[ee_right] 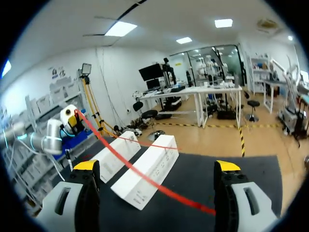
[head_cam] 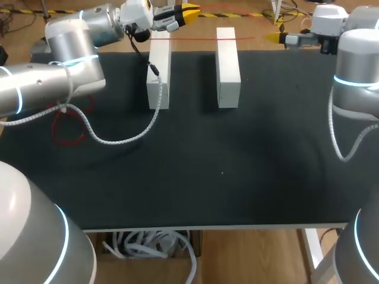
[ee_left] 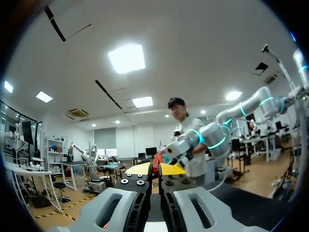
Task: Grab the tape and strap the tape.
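Note:
A thin red tape (head_cam: 207,38) runs taut over the far ends of two white blocks (head_cam: 159,71) (head_cam: 228,68) on the black mat. My left gripper (head_cam: 188,12) is at the far edge beyond the left block, shut on one end of the tape (ee_left: 157,162). In the right wrist view the tape (ee_right: 145,176) leads from the left gripper (ee_right: 73,115) across both blocks (ee_right: 149,166) (ee_right: 113,155) and meets the right-hand one of the wide-apart fingers of my right gripper (ee_right: 157,166). The right gripper (head_cam: 279,38) is open at the far right edge.
The left arm's white coiled cable (head_cam: 118,141) sags onto the black mat (head_cam: 225,171). Loose red loops (head_cam: 68,127) lie at the table's left edge. My right arm (ee_left: 217,137) shows ahead of the left gripper (ee_left: 154,169).

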### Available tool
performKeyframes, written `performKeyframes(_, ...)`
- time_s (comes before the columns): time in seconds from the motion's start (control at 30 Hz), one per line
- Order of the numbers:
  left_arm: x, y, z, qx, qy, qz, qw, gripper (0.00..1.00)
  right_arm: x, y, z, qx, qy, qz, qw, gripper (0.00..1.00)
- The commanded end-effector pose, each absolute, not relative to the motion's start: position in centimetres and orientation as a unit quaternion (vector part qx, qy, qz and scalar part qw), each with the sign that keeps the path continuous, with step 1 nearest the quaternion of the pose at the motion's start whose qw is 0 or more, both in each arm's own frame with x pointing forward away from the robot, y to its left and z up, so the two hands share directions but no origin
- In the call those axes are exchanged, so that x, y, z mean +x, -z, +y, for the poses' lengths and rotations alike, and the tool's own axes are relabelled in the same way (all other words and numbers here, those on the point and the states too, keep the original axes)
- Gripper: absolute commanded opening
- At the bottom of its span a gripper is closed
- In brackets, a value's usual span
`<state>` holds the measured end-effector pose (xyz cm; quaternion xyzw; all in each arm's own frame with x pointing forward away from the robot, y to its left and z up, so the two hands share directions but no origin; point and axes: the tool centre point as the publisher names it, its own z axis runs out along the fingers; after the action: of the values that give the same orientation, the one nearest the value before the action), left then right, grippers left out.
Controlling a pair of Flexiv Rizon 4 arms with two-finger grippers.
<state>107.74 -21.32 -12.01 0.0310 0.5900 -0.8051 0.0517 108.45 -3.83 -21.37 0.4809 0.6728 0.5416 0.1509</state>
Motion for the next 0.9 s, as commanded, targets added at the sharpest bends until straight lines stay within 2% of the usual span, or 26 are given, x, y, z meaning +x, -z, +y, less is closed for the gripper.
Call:
performKeyframes(0.03, 107.9, 12.1, -21.3, 0.033, 0.806, 0.589, 0.05, 0.0, 105.8, 20.7, -5.4, 0.719, -0.482, 0.477, -0.151, 1.0)
performKeyframes(0.3, 107.9, 12.1, -21.3, 0.033, 0.806, 0.589, 0.05, 0.0, 103.1, 20.5, -4.5, 0.718, -0.473, 0.46, -0.222, 1.0)
performKeyframes(0.37, 107.9, 12.1, -21.3, 0.033, 0.806, 0.589, 0.05, 0.0, 101.7, 20.0, -4.1, 0.695, -0.473, 0.515, -0.17, 1.0)
performKeyframes(0.5, 107.9, 12.1, -21.3, 0.033, 0.806, 0.589, 0.05, 0.0, 100.7, 19.7, -3.8, 0.692, -0.482, 0.502, -0.192, 1.0)
performKeyframes(0.67, 107.9, 12.1, -21.3, 0.033, 0.806, 0.589, 0.05, 0.0, 101.8, 23.0, -4.0, 0.732, -0.466, 0.457, -0.196, 1.0)
performKeyframes(0.73, 107.9, 12.1, -21.3, 0.033, 0.806, 0.589, 0.05, 0.0, 102.2, 23.9, -4.1, 0.747, -0.452, 0.453, -0.181, 1.0)
performKeyframes(0.77, 107.9, 12.1, -21.3, 0.033, 0.806, 0.589, 0.05, 0.0, 102.4, 24.2, -4.2, 0.731, -0.459, 0.483, -0.147, 1.0)
performKeyframes(0.9, 107.9, 12.1, -21.3, 0.033, 0.806, 0.589, 0.05, 0.0, 102.4, 24.2, -4.2, 0.731, -0.459, 0.483, -0.147, 1.0)
